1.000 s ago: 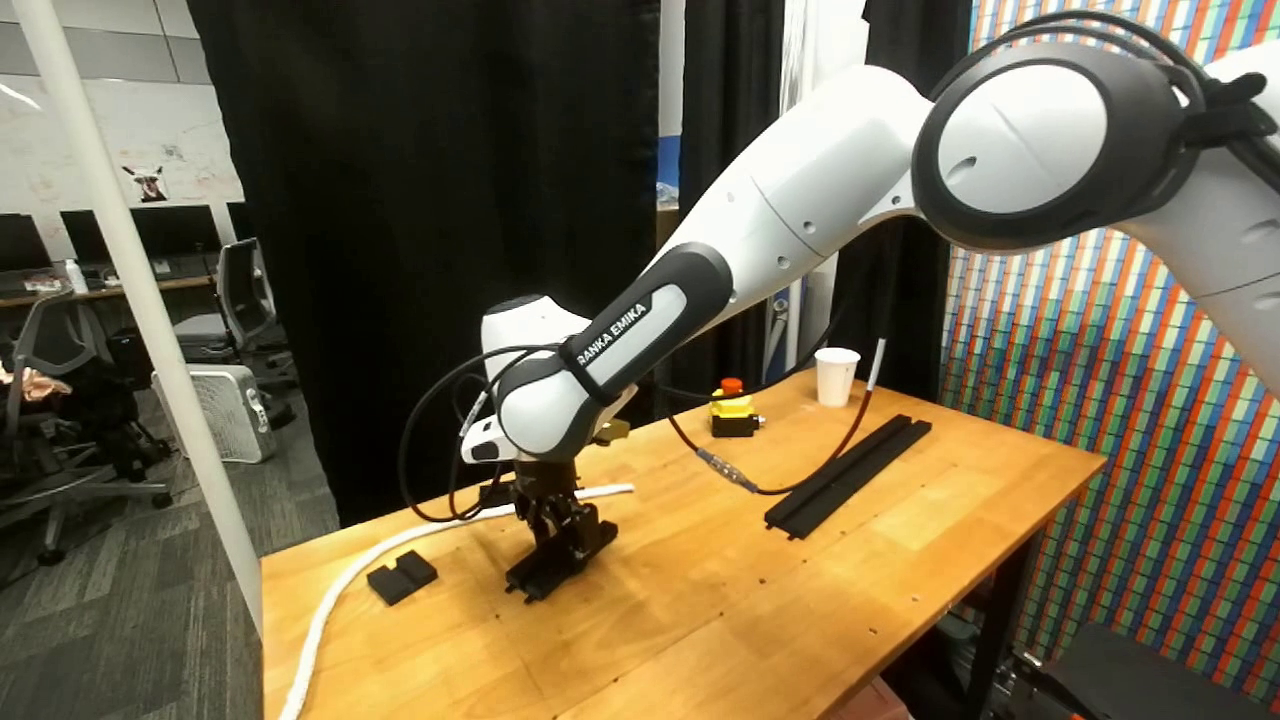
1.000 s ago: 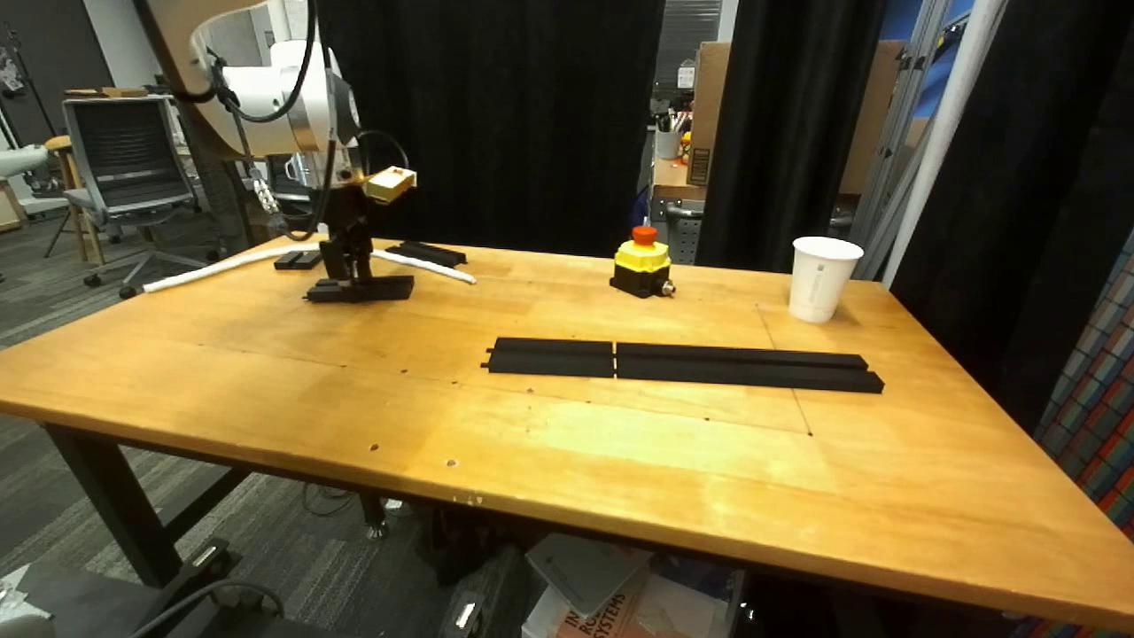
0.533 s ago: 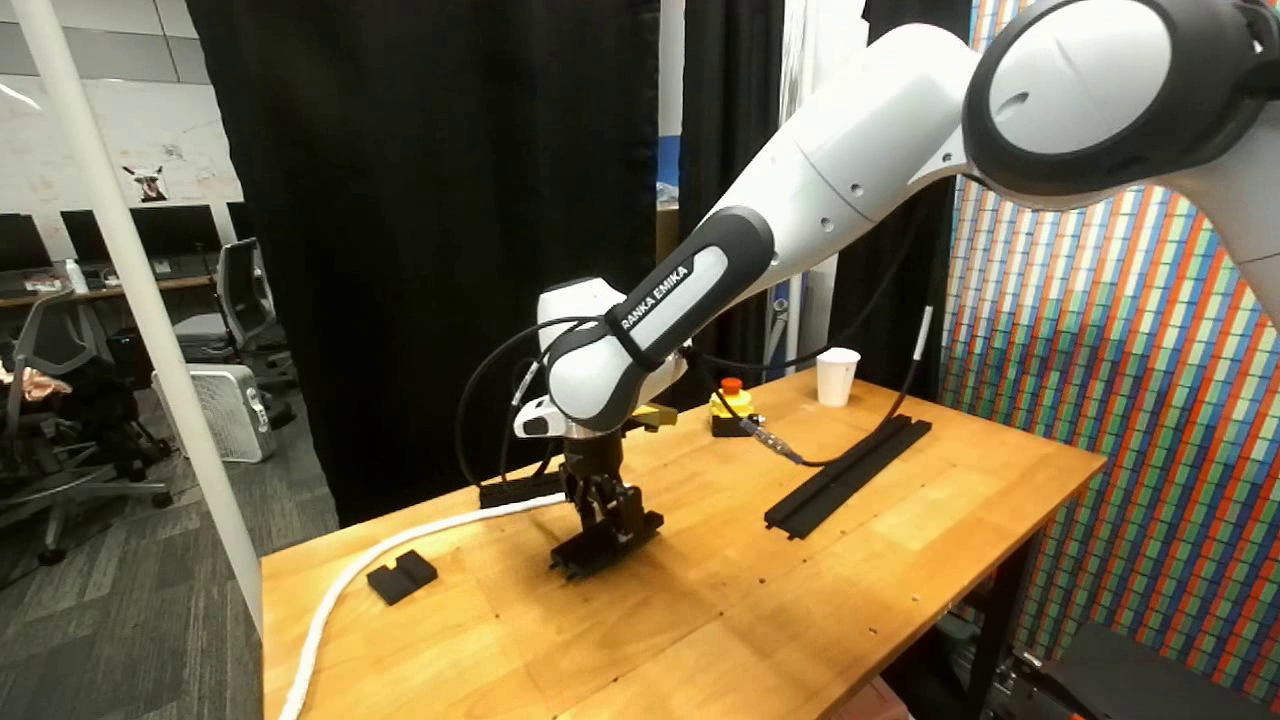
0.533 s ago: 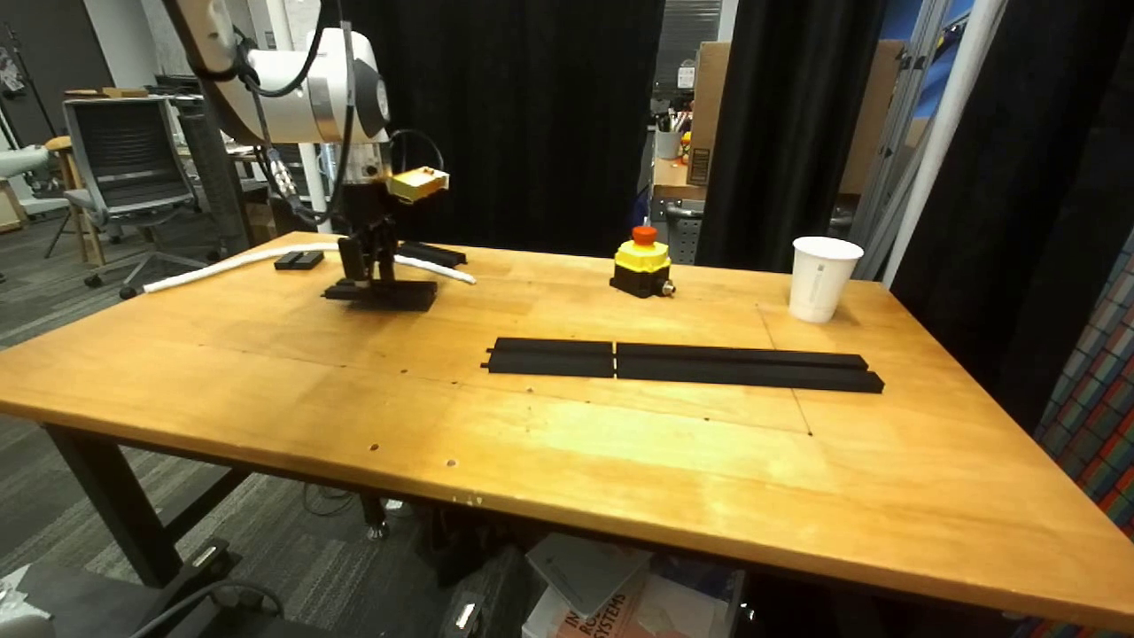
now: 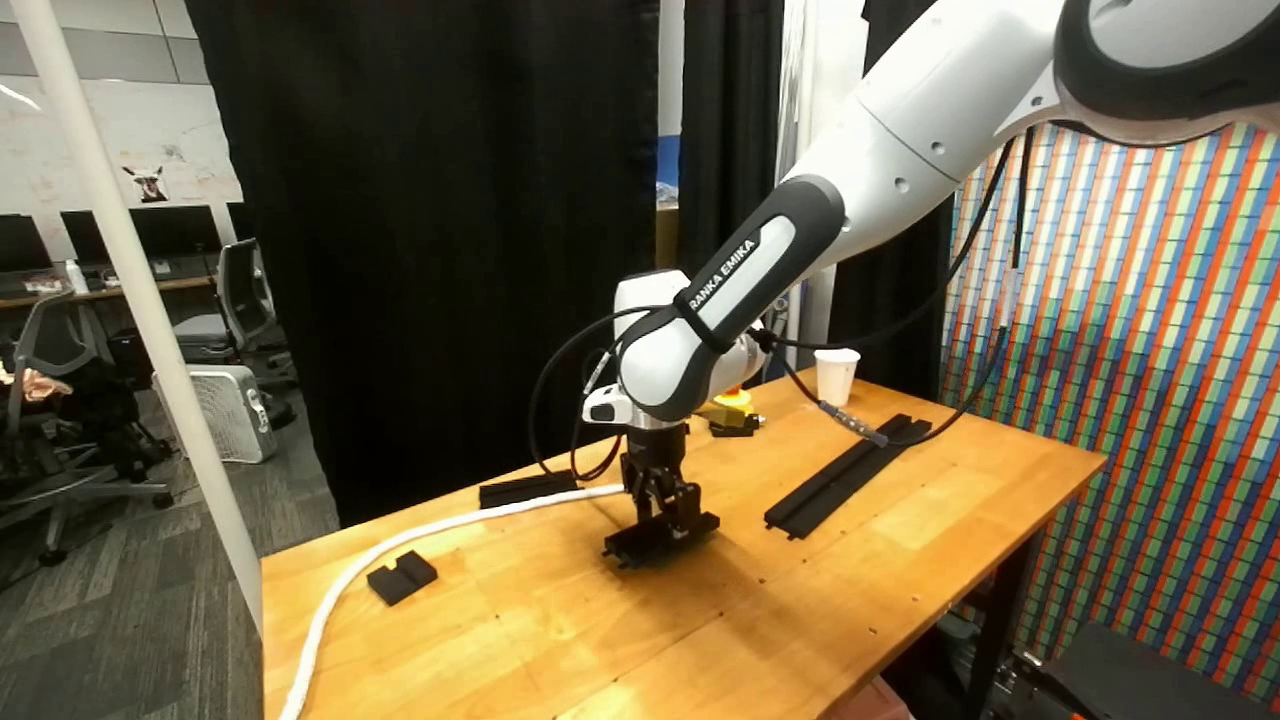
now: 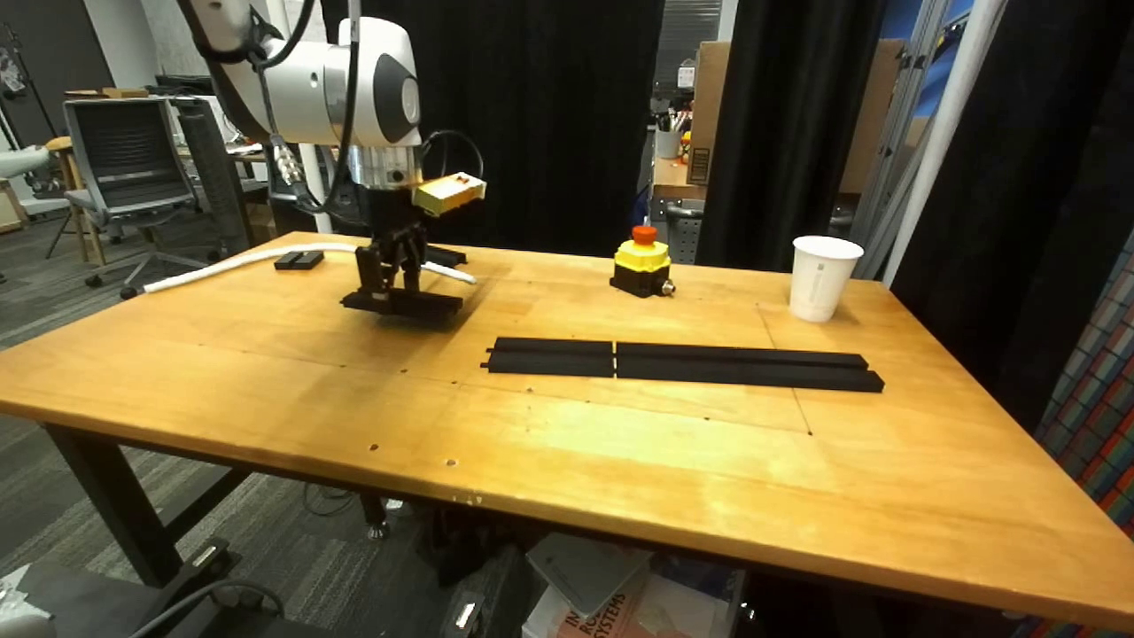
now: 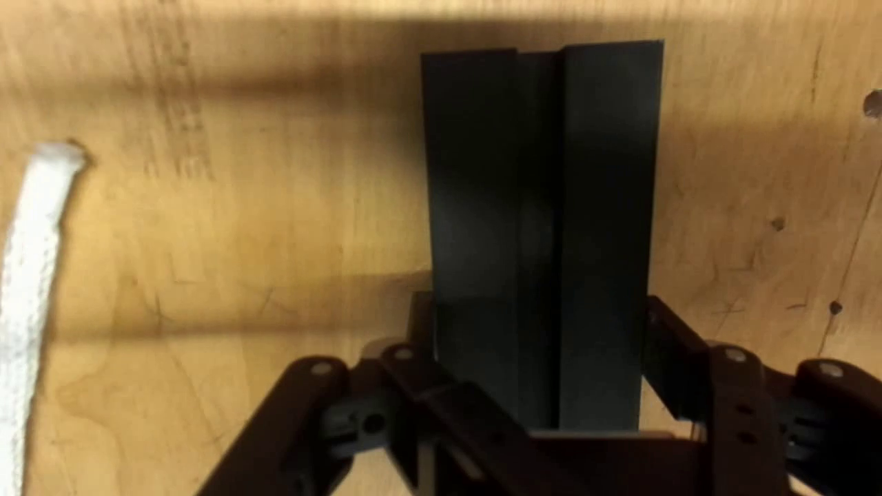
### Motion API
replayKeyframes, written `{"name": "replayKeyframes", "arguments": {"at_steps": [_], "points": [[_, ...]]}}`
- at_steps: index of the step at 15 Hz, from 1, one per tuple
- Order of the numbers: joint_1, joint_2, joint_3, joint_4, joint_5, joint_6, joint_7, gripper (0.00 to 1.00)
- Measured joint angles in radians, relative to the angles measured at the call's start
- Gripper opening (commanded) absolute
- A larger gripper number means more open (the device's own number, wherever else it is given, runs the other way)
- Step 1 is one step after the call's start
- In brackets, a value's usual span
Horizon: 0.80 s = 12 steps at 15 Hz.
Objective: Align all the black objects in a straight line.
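Note:
My gripper (image 7: 539,329) is shut across the width of a grooved black bar (image 7: 541,207). In both exterior views the gripper (image 5: 664,522) (image 6: 390,291) holds this bar (image 5: 640,545) (image 6: 421,306) roughly level, slightly above the table with a shadow below. A shorter black bar (image 6: 549,359) and a long black bar (image 6: 744,368) lie end to end with a thin gap; they also show in an exterior view as a strip (image 5: 850,475). A small black block (image 5: 402,578) (image 6: 299,260) lies apart. Another black bar (image 5: 525,490) lies by the back edge, partly hidden behind the gripper in an exterior view (image 6: 450,257).
A white cord (image 5: 440,530) (image 6: 239,259) (image 7: 31,275) curves across the table between the small block and the back bar. A yellow emergency stop (image 6: 642,261) and a white paper cup (image 6: 824,279) stand toward the back. A black curtain (image 5: 440,250) hangs behind the table (image 6: 620,461).
My gripper has carried the held bar rightward in both exterior views, nearer the two end-to-end bars, and slightly up off the table. The other black objects have not moved.

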Motion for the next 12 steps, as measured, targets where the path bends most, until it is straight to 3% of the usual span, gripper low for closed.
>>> {"name": "replayKeyframes", "arguments": {"at_steps": [6,12], "points": [[-0.048,-0.082,-0.004,-0.166,0.056,0.101,-0.011,0.46],[-0.053,-0.143,-0.031,-0.254,0.057,0.126,-0.01,0.46]]}}
